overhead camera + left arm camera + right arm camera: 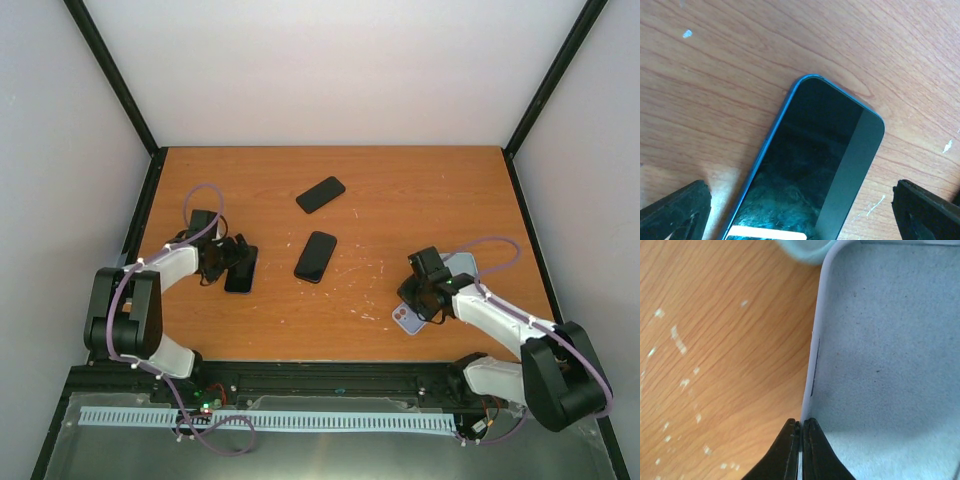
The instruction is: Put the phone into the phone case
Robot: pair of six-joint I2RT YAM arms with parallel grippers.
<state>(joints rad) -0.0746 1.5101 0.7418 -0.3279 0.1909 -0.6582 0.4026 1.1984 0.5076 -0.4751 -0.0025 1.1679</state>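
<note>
While I'm squinting at the overhead shot, can someone tell me what the left pincer (800, 200) is doing? It hangs over the left phone (241, 272) on the bench (400, 190) and I can't read it from up there. (tinker42)

Wrist cam sorts that out. It's spread wide, one of its fingers (675, 212) on either side of the phone, and neither touches it as far as I can see. The left phone lies flat, dark screen up, with a blue rim round the edge. (oldsolder)

ok cool. And moving right? (tinker42)

The middle phone (316, 257) lies flat near the centre, apart from both arms. The far phone (321, 194) sits behind it at an angle, also on its own. There are loads of white scuffs (372, 300) on the wood between the centre and the right arm. Then the phone case (880, 355), pale lavender, lies open side up with its soft lining showing, well apart from the left phone. (oldsolder)

Is the right pincer (801, 440) holding it? (tinker42)

Yep, it's pinching the case's long side wall, with a thin sliver of rim squeezed between the two black fingertips. Can't tell if that edge is lifted off the bench or not. (oldsolder)
</note>
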